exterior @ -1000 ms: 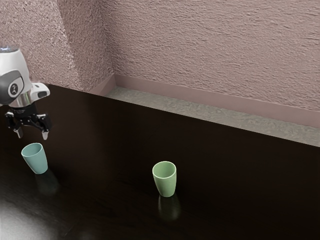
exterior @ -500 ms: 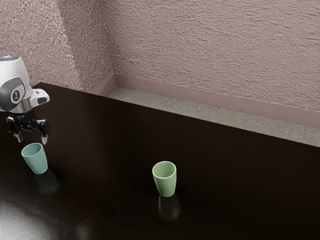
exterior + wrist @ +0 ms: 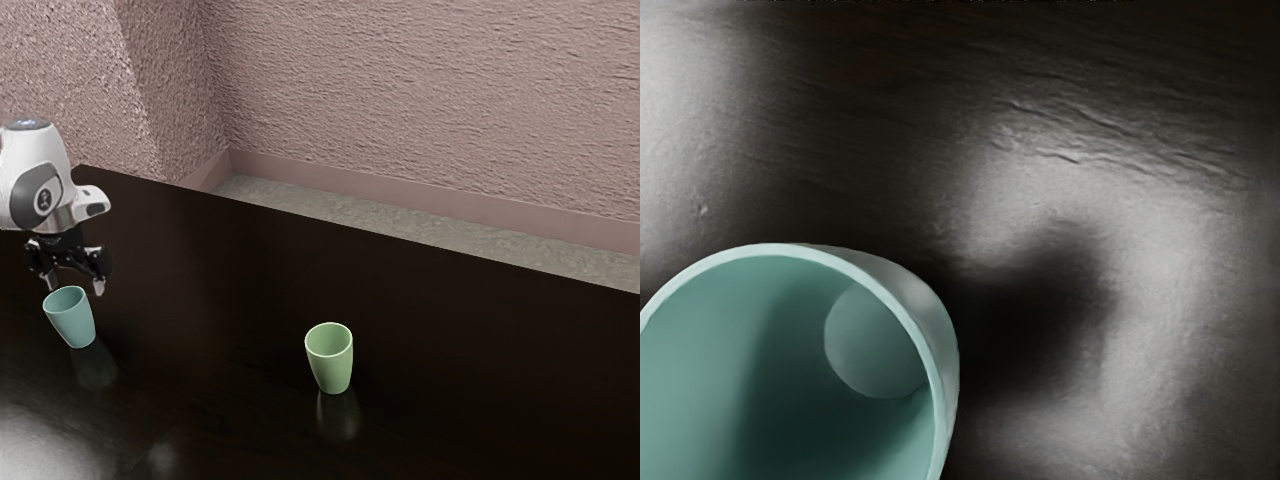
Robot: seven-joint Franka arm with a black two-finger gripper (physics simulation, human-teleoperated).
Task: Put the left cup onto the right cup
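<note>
our hand: black two-finger gripper (image 3: 69, 279), we see it wide open, holding nothing, just above the left cup.
left cup: teal plastic cup (image 3: 69, 316), upright on dark glossy table (image 3: 450, 380).
right cup: light green plastic cup (image 3: 329, 357), upright, well apart.

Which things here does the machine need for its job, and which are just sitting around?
Needed: teal cup, toward the exterior view's left; green cup, further toward the exterior view's right; pincer, open just above the teal cup.
Just there: dark table; pink wall.
</note>
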